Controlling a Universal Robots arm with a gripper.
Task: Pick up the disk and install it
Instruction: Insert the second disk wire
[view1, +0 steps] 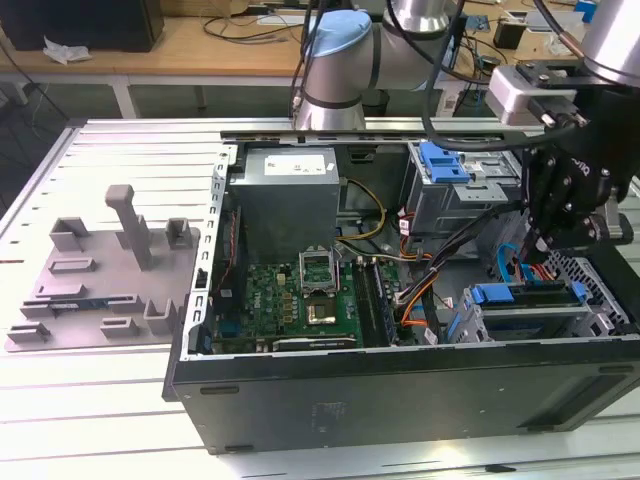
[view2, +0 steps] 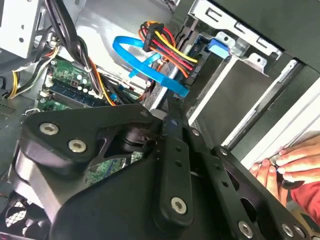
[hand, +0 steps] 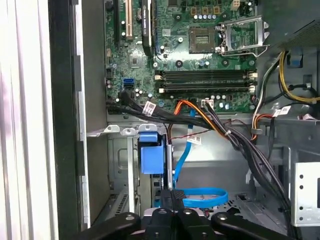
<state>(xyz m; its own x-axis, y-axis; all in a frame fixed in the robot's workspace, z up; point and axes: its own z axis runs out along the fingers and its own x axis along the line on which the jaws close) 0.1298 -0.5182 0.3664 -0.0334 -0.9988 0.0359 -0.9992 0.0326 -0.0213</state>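
The disk (view1: 535, 312), a silver drive with a blue rail bracket, lies in the lower drive bay at the exterior view's right front corner of the open computer case (view1: 400, 385). Its blue bracket end (hand: 151, 154) shows in the first wrist view, slotted in the bay. My gripper (view1: 537, 252) hangs just above and behind the disk. Its black fingers (hand: 168, 201) are shut together with nothing between them. In the second wrist view, the gripper's (view2: 170, 102) tip sits close to a looped blue data cable (view2: 145, 60).
A bundle of power cables (view2: 167, 47) runs beside the bay. A grey drive cage with a blue latch (view1: 440, 160) stands behind it. The motherboard (view1: 300, 290) and power supply (view1: 290, 190) lie toward the exterior view's left. A grey fixture plate (view1: 110, 270) lies outside the case. A person's hands are beyond the case edge.
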